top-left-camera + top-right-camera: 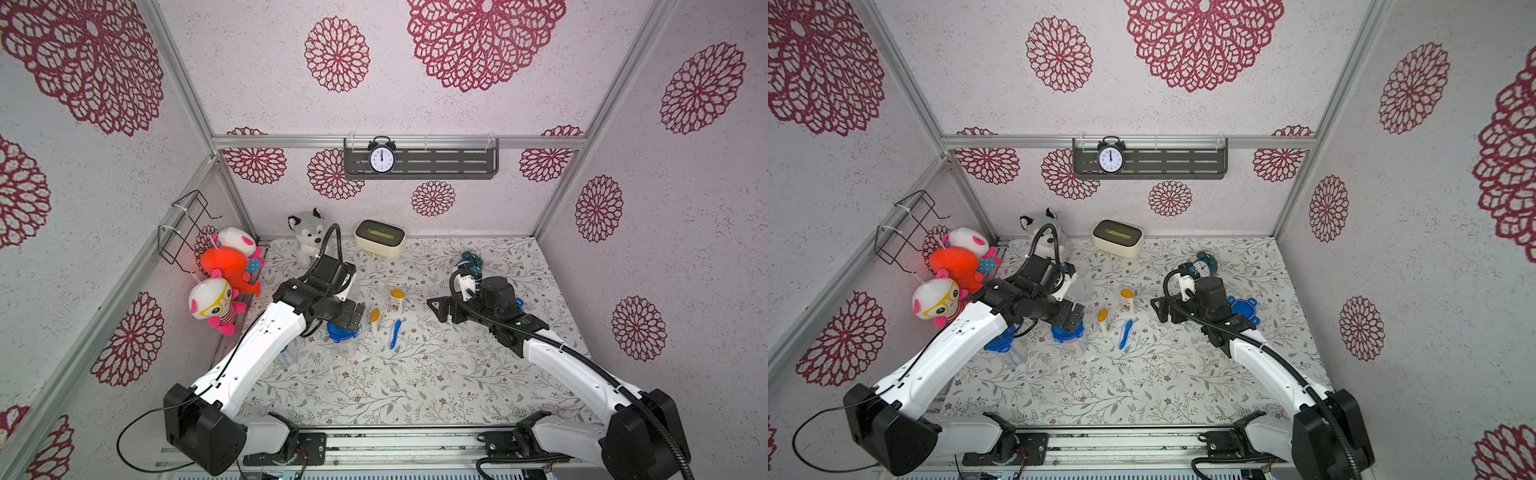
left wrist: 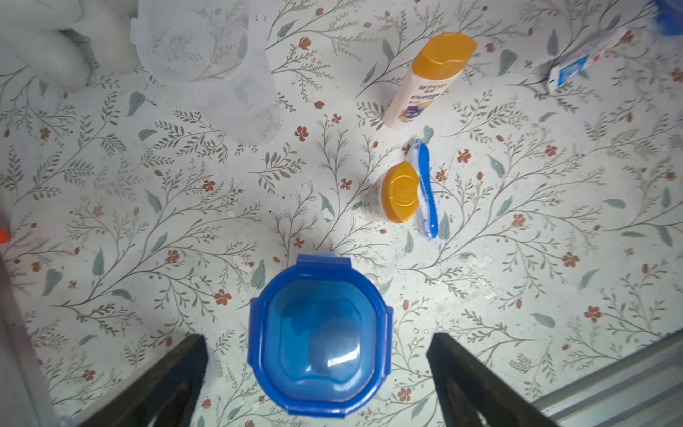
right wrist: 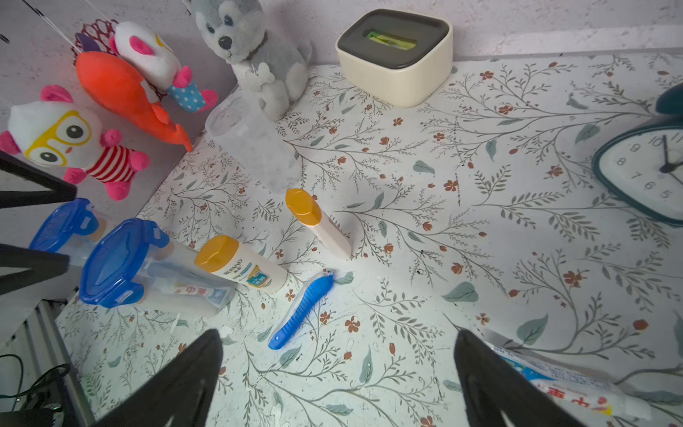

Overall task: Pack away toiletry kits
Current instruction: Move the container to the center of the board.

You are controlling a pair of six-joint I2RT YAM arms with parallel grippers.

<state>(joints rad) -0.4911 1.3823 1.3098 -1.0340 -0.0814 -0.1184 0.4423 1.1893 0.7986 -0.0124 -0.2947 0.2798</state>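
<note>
My left gripper hangs open straight above a clear cup closed with a blue tabbed lid; its fingers stand apart on either side without touching. A second lidded cup lies beside it, partly under the left arm. Two white bottles with orange caps and a blue toothbrush rest mid-table. An empty clear cup stands near the husky. My right gripper is open and holds nothing. A toothpaste tube lies by one of its fingers. A loose blue lid shows behind the right arm.
A cream tissue box sits at the back wall and a teal alarm clock behind the right wrist. A husky plush and hanging plush toys crowd the back left corner. A wall shelf carries a black clock.
</note>
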